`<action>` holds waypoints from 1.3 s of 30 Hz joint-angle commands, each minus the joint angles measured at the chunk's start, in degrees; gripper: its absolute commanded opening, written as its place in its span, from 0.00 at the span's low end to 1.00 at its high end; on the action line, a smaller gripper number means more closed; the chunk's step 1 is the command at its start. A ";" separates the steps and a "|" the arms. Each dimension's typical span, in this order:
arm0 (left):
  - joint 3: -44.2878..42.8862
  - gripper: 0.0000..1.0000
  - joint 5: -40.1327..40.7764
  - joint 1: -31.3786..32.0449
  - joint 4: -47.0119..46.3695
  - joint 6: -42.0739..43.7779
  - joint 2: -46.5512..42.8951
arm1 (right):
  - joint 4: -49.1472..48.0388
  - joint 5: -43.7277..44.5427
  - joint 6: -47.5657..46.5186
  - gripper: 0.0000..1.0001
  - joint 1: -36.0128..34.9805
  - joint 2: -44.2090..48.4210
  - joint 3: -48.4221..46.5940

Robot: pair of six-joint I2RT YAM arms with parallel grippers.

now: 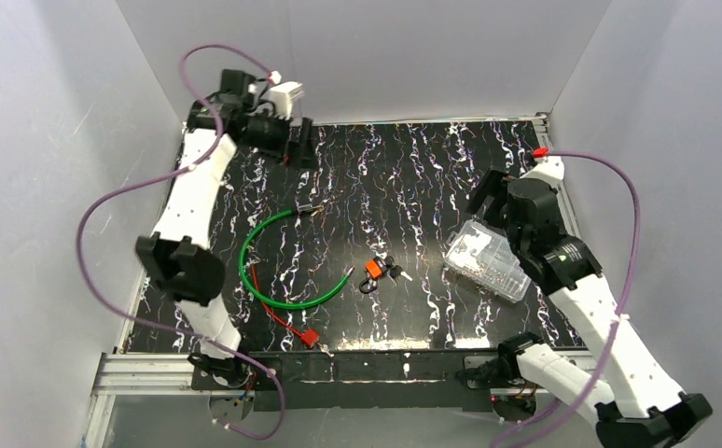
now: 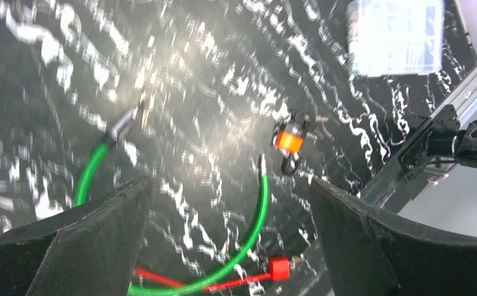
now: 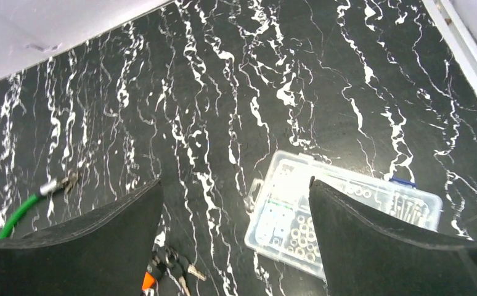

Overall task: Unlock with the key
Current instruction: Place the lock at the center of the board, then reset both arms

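A small orange padlock [image 1: 373, 270] lies on the black marbled table near its middle, with a bunch of black-headed keys [image 1: 395, 272] right beside it. The padlock [image 2: 289, 141] shows blurred in the left wrist view, and its orange corner [image 3: 148, 282] with the keys [image 3: 177, 264] at the bottom of the right wrist view. My left gripper [image 1: 301, 143] is open and empty, high at the back left, far from the padlock. My right gripper [image 1: 481, 198] is open and empty, above the table to the right of the padlock.
A green cable [image 1: 273, 271] loops left of the padlock, with a red wire and plug [image 1: 307, 337] by the front edge. A clear plastic box of small parts [image 1: 487, 260] lies under my right arm. White walls enclose the table.
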State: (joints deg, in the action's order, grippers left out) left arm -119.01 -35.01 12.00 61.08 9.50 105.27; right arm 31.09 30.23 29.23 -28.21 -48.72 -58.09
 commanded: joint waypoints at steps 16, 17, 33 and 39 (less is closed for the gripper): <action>65.42 0.98 16.62 -18.72 -48.07 -4.33 -26.80 | -46.72 -0.18 -7.63 0.95 22.71 -4.71 31.14; 67.20 0.98 17.11 -18.89 -50.27 -4.70 -27.35 | -48.94 0.57 -8.61 0.95 23.18 -4.89 32.35; 90.64 0.98 21.02 -19.13 -86.25 -8.87 -31.57 | -67.60 0.59 -7.49 0.96 32.10 -12.54 43.17; 94.83 0.98 21.74 -19.19 -96.47 -12.41 -29.58 | -70.90 -4.73 -12.42 0.96 32.24 -14.82 41.98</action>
State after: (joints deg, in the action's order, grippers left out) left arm -27.92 -14.38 -6.92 -23.88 0.44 75.13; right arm -31.84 29.84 20.67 3.79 -61.76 -15.08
